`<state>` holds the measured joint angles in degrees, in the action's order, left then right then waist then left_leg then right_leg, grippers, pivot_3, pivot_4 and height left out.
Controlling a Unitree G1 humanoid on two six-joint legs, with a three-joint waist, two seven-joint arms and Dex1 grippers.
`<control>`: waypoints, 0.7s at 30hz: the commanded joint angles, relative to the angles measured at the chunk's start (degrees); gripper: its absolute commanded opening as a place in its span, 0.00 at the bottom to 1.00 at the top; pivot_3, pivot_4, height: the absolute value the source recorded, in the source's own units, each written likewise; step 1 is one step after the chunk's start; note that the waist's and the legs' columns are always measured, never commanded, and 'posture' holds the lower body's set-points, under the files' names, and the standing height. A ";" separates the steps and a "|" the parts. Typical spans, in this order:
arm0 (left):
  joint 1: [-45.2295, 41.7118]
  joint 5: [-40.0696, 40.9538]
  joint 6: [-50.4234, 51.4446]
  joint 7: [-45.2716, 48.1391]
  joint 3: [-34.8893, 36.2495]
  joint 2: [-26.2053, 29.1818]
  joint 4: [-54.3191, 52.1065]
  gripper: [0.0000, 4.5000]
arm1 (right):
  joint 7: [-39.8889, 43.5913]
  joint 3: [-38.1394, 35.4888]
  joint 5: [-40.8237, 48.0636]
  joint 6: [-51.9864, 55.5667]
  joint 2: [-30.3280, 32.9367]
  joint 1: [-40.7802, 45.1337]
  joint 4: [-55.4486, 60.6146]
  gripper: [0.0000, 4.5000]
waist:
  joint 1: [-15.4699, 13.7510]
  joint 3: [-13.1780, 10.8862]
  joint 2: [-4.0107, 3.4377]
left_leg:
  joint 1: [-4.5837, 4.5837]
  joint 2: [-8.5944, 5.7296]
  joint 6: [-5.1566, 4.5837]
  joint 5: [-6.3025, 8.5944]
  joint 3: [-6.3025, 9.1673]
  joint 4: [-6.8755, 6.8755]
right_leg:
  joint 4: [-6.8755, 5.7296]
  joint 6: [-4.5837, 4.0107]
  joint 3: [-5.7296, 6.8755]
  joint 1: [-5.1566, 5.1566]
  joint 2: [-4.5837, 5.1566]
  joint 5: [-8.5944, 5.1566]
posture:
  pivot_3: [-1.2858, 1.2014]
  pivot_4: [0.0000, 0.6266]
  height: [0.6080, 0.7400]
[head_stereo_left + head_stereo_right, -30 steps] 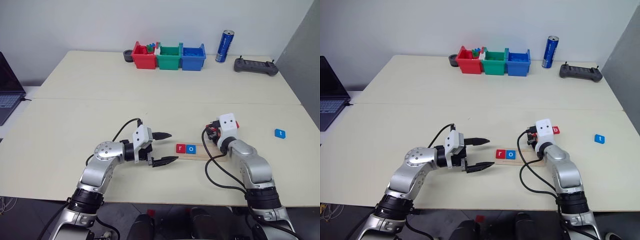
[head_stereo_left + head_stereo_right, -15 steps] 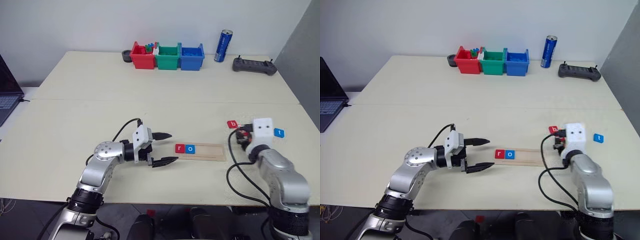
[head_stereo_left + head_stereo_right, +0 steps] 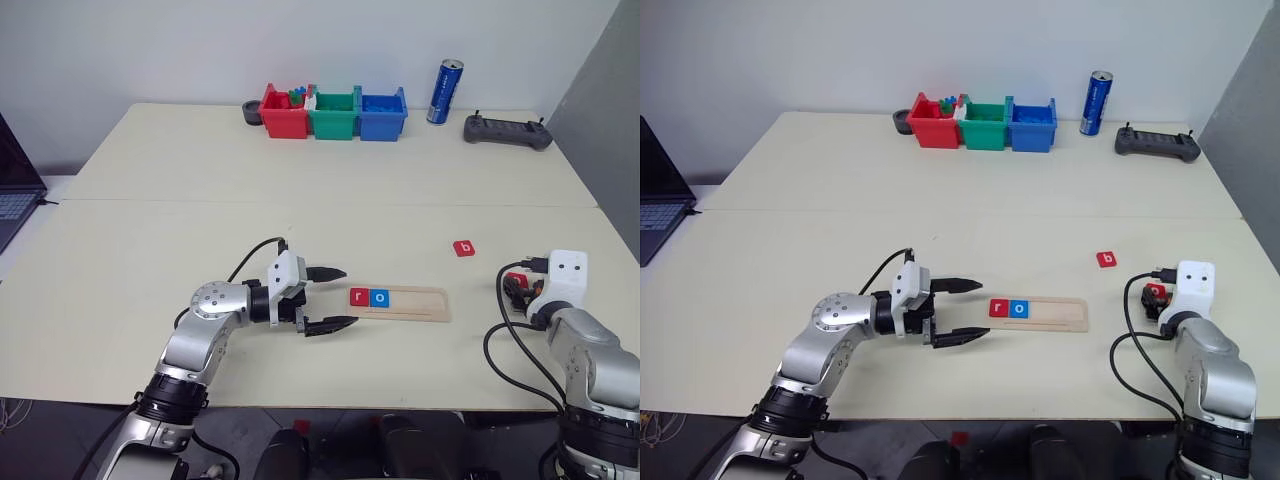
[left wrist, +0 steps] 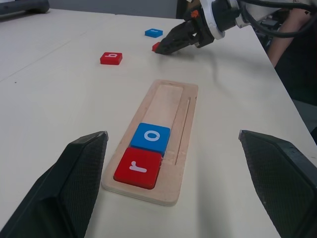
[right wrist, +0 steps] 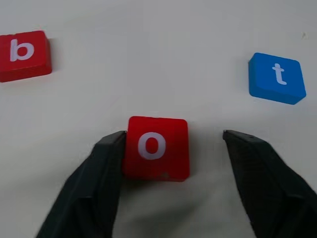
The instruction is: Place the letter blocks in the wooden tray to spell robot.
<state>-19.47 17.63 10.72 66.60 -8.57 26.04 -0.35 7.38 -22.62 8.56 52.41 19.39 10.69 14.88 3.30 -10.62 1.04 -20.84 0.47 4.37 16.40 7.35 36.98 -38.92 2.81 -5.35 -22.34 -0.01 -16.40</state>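
The right tool (image 5: 168,148) stands open over the table (image 3: 200,220), low at the 4 o'clock side of the head view; one finger (image 5: 94,183) touches the edge of a red "o" block (image 5: 157,148), the other finger is apart from it, so the block lies flat and is not clamped. Beside this block, the red "b" block (image 3: 462,248) lies free at about 10 o'clock from the tool and the blue "t" block (image 5: 276,78) at about 1 o'clock in the wrist view. The left tool (image 3: 326,298) is also open and empty, its two fingers pointing to 3 o'clock at the end of the wooden tray (image 3: 420,303). The letter blocks are five in number: three red ones and two blue ones, each a small flat square with one white lowercase letter. Two of them sit in the tray, the red "r" block (image 3: 360,296) at the 9 o'clock end and the blue "o" block (image 3: 379,297) touching it. The tray is one long pale strip with a shallow groove; its long axis runs from 9 o'clock to 3 o'clock, near the table centre, between the two tools.
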 commanded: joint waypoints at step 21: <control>0.91 1.25 -0.30 -0.51 0.27 1.25 -3.07 1.00 | 0.40 10.42 0.87 -12.07 -2.90 10.08 -10.00 0.99 | 0.00 -0.07 -0.11 | -0.04 -0.02 0.00 0.00 0.01 -0.01 | 0.04 0.00 0.01 -0.03 0.03 0.00 | 0.52 0.24 1.00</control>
<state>-18.61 17.70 10.74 65.87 -8.57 26.87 -0.63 8.27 -11.19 9.52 42.56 16.37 19.12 4.58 3.30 -10.69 0.93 -20.88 0.45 4.37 16.40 7.35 36.96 -38.88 2.81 -5.35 -22.37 0.02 -16.39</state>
